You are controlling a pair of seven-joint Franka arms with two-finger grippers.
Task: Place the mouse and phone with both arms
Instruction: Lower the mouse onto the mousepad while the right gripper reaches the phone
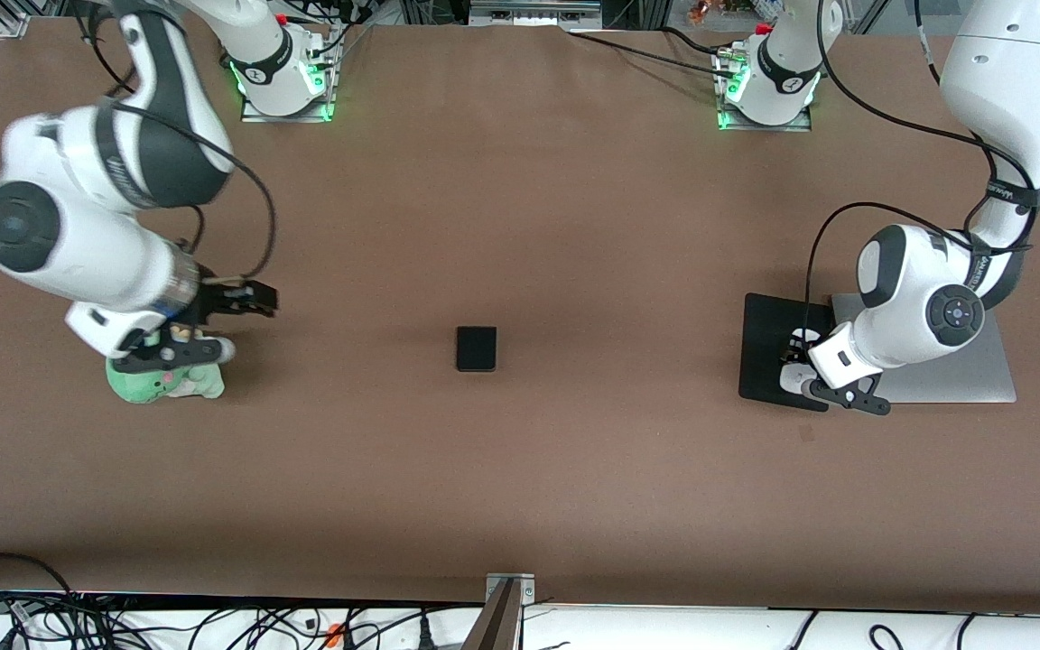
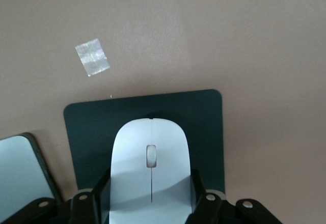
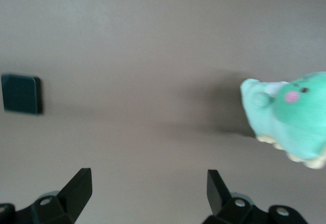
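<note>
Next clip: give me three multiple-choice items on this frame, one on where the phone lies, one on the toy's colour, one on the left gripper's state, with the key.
1. Where is the phone?
A. On the mouse pad
B. On the bare table, mid-table between the two arms' ends
C. In the right gripper

2. What colour is the plush toy?
A. Green
B. Red
C. Blue

3. What is the left gripper doing?
A. Hanging open over the laptop
B. Shut on the phone
C. Shut on the mouse

Key:
1 B, the black slab lies alone on the brown table.
2 A, both the front and right wrist views show it green, under the open right gripper.
3 C, its fingers clamp the white mouse over the mouse pad.
</note>
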